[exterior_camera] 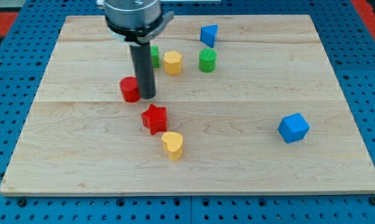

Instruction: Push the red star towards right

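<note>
The red star [154, 118] lies on the wooden board [237, 155], left of the middle. My tip [147, 96] stands just above it in the view, a little to its left, with a small gap between them. A red cylinder [130, 89] touches the rod's left side. A yellow heart [173, 145] lies just below and right of the star.
A yellow hexagon block [172, 63], a green cylinder [207, 60] and a green block [155, 56], partly hidden behind the rod, sit in a row near the view's top. A blue block [208, 35] is above them. A blue cube [293, 128] lies at the right.
</note>
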Robot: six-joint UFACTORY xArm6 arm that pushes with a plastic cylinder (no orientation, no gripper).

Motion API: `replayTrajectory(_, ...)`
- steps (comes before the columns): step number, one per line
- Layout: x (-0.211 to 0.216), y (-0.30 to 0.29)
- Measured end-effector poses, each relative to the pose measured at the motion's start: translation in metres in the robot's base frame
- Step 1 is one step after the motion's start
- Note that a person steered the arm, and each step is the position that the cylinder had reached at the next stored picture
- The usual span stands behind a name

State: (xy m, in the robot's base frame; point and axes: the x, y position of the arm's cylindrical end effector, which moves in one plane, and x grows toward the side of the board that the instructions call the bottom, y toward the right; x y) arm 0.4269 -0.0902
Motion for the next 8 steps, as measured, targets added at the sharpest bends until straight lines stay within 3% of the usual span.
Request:
replayTrajectory(1,0.04,-0.036)
replayTrajectory(2,0.071,0.013)
replayTrajectory(3,0.052,0.088)
replayTrajectory(4,0.037,0.101)
replayTrajectory(5,0.029,0.073)
replayTrajectory(7,0.016,0.159)
replayTrajectory(8,0.037,0.173)
